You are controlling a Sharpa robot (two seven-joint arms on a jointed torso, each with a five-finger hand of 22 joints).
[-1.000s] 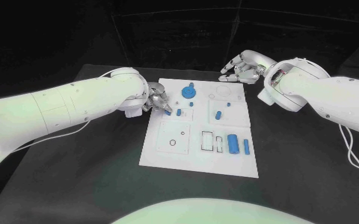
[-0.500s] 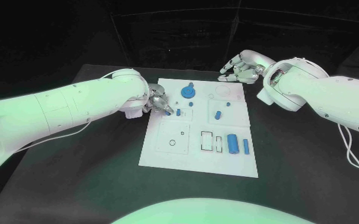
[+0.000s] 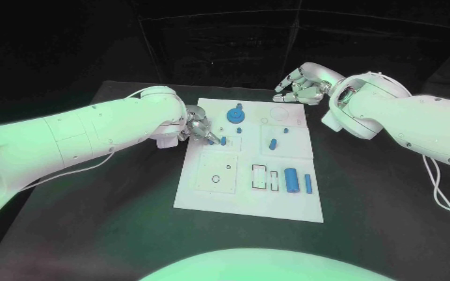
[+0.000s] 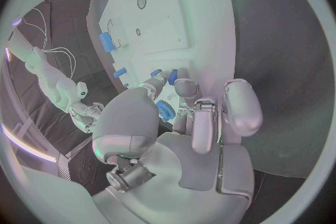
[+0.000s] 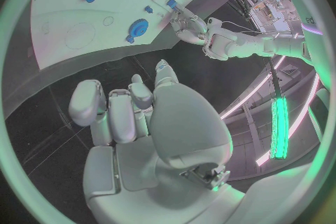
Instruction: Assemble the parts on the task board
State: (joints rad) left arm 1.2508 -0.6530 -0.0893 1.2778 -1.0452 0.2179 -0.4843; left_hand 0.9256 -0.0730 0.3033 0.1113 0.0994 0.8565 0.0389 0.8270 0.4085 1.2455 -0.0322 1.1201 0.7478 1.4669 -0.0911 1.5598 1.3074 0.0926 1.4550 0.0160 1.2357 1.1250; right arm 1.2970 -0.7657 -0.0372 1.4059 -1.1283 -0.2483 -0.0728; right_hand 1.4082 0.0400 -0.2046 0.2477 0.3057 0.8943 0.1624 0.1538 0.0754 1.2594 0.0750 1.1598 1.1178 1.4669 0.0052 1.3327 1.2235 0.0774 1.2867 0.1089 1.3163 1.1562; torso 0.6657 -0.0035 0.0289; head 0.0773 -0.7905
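Task board [image 3: 246, 190], white, lies mid-table with blue parts [image 3: 292, 179] on it.
Left hand [image 3: 199, 129] pinches a small blue part [image 3: 212, 140] at its left edge; right hand [image 3: 300, 90], fingers curled on nothing, hovers past the far right corner.

Black table [image 3: 112, 229] before dark panelled back wall [image 3: 235, 40].

White rectangular task board [image 3: 211, 193] lies mid black table [image 3: 112, 229]. Left hand [image 3: 197, 128] sits at the board's left edge, fingertips touching a small blue peg [image 3: 223, 140] on it. Right hand [image 3: 302, 86] hovers just beyond the board's far right corner. Blue gear-shaped part [image 3: 235, 116] stands near the far edge. Two blue cylinders [image 3: 292, 179] lie toward the near right.
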